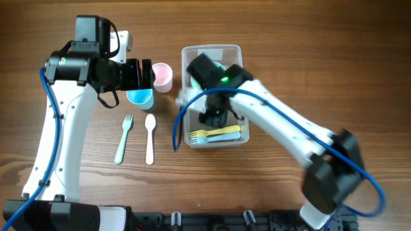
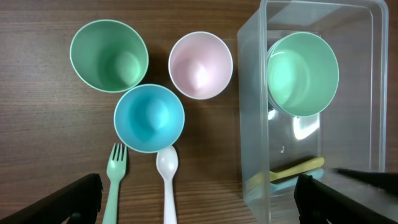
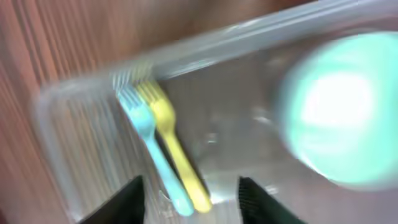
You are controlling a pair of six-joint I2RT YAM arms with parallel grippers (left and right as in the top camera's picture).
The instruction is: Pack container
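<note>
The clear plastic container (image 1: 235,50) stands on the table right of centre. It also shows in the left wrist view (image 2: 252,124) and the right wrist view (image 3: 56,118). Inside lie a yellow fork (image 3: 177,152) and a blue fork (image 3: 152,149), and a mint bowl (image 2: 303,73). My right gripper (image 1: 214,117) is open and empty over the container's inside, above the forks. My left gripper (image 1: 149,75) is open and empty above the cups, left of the container.
A mint cup (image 2: 109,55), a pink cup (image 2: 200,65) and a blue cup (image 2: 149,118) stand left of the container. A mint fork (image 1: 123,137) and a white spoon (image 1: 150,137) lie in front of them.
</note>
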